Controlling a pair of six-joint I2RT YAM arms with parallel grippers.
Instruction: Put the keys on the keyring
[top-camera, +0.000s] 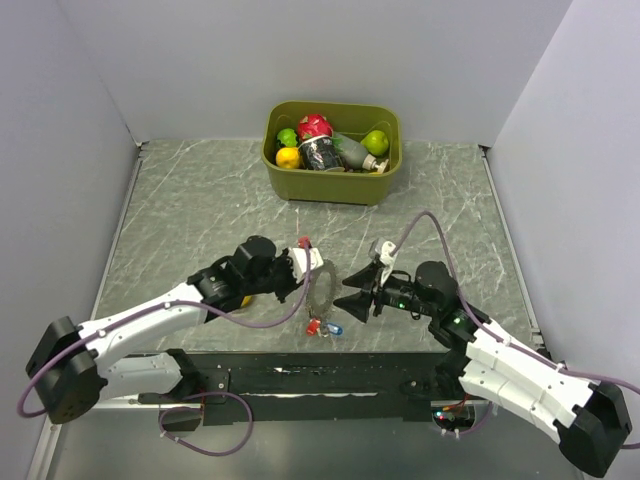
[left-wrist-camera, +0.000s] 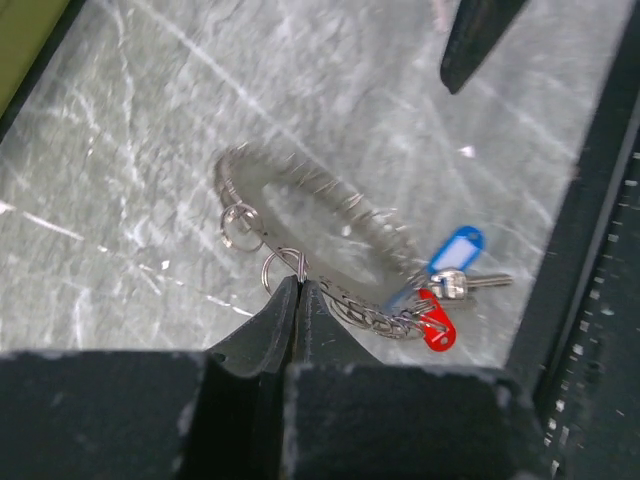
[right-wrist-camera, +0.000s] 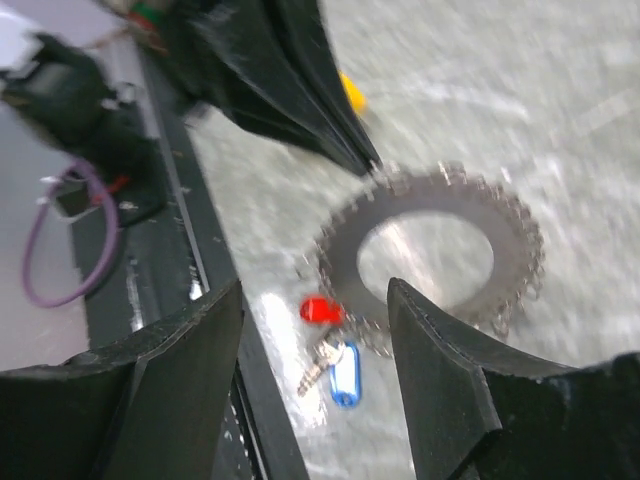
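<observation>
The keyring (top-camera: 329, 288) is a flat grey toothed ring, tilted up off the table. My left gripper (top-camera: 306, 270) is shut on a small wire loop at its rim, as the left wrist view (left-wrist-camera: 300, 284) shows. The ring (left-wrist-camera: 290, 170) is blurred there. A red-headed key (top-camera: 313, 326) and a blue-headed key (top-camera: 335, 329) hang at the ring's low edge near the table's front; both show in the left wrist view (left-wrist-camera: 436, 331) (left-wrist-camera: 455, 249). My right gripper (top-camera: 352, 290) is open and empty just right of the ring (right-wrist-camera: 345, 250), with the keys (right-wrist-camera: 321, 310) beyond its fingertips (right-wrist-camera: 210, 340).
An olive bin (top-camera: 335, 188) with fruit and a can stands at the back. A lemon (right-wrist-camera: 351, 92) lies under the left arm. The small red thing at the left gripper is part of its wrist camera. The black front rail (top-camera: 330, 375) runs close to the keys.
</observation>
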